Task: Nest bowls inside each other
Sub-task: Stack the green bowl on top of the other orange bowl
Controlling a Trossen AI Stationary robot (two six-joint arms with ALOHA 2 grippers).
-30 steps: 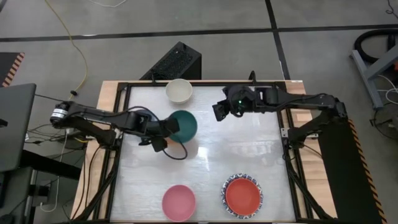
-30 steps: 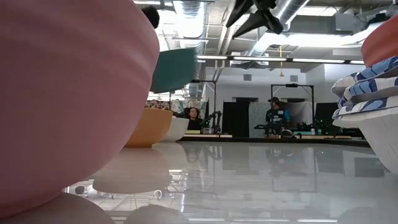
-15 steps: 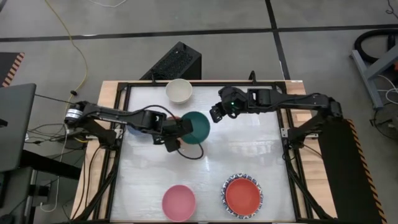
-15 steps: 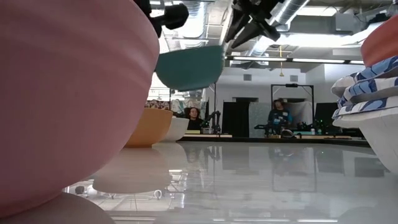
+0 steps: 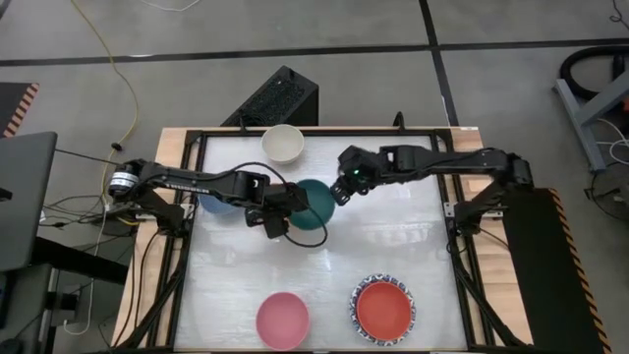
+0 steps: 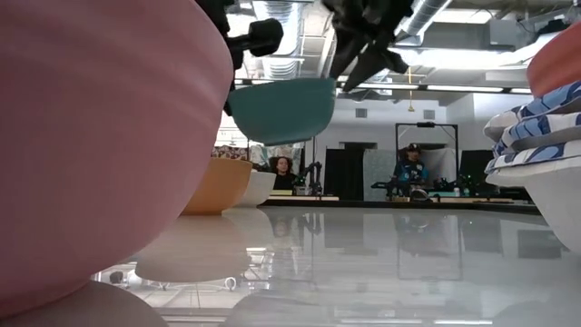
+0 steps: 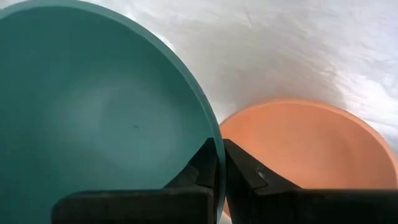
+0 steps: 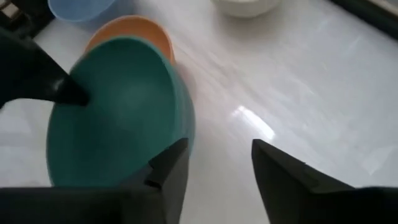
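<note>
A teal bowl (image 5: 314, 205) hangs above the table's middle, mouth up, and my left gripper (image 7: 217, 163) is shut on it. Below it an orange bowl (image 7: 305, 149) rests on its base on the table. My right gripper (image 8: 217, 149) stands open at the teal bowl's right rim (image 8: 186, 118), one finger just beside the wall. A white bowl (image 5: 283, 144) sits at the far edge. A blue bowl (image 5: 214, 204) lies partly under my left arm. My left gripper pinches the teal bowl's rim (image 7: 214, 140) on the bowl's left side, one finger inside the bowl and one outside. It comes from the table's left, slanting down. The bowl is lifted clear and about level, mouth up (image 6: 281, 107). Whether my right gripper touches the teal bowl, I cannot tell.
A pink bowl (image 5: 282, 320) sits at the near edge. To its right a red bowl (image 5: 383, 309) is nested in a blue-and-white patterned one. The table's right half between them and my right arm is bare. People show in the room beyond the table.
My left gripper has carried the teal bowl toward the table's right, and the bowl has come from tilted to about level. My right gripper has come down to the bowl's right rim.
</note>
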